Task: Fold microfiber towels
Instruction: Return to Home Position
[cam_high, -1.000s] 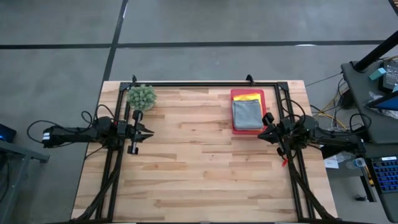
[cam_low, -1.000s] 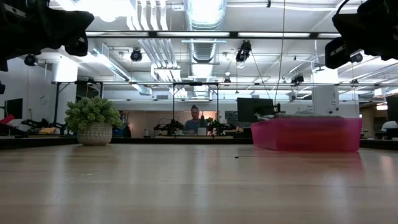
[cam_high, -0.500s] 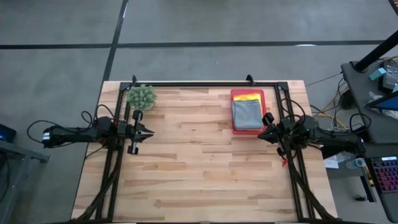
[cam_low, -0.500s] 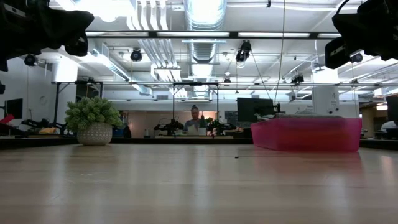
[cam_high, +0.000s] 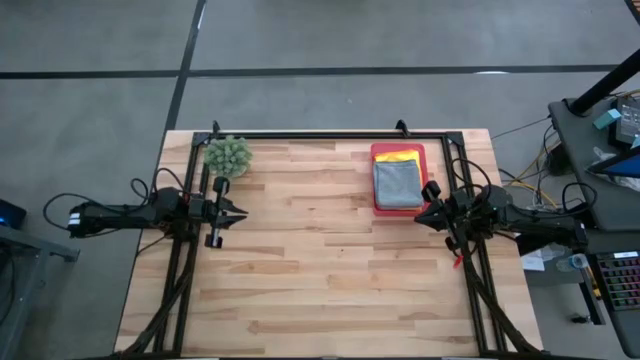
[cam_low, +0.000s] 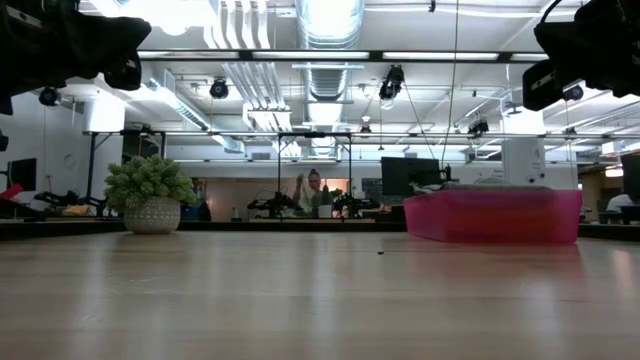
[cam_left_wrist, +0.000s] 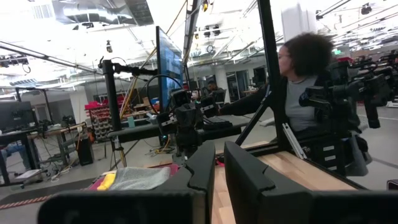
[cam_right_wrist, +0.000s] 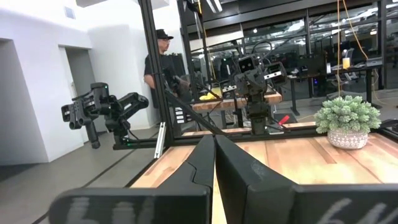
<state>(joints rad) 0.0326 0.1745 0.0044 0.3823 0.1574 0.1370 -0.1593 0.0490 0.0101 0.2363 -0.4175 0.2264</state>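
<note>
The microfiber towels lie stacked in a pink tray (cam_high: 377, 205) at the table's far right. A grey towel (cam_high: 397, 185) is on top, and yellow and orange edges (cam_high: 397, 155) show at the stack's far end. In the left wrist view the grey towel (cam_left_wrist: 138, 177) and a yellow edge (cam_left_wrist: 107, 181) show. My left gripper (cam_high: 240, 212) (cam_left_wrist: 219, 152) hovers shut at the table's left side, pointing right. My right gripper (cam_high: 420, 215) (cam_right_wrist: 214, 142) hovers shut at the right side, just near of the tray, pointing left. Neither holds anything.
A spiky green plant in a pot (cam_high: 228, 156) (cam_low: 150, 195) stands at the far left. A black frame (cam_high: 330, 134) runs along the table's far, left and right sides. The tray (cam_low: 495, 215) stands on the wood at the right. People (cam_left_wrist: 305, 81) (cam_right_wrist: 161, 62) are beyond the table.
</note>
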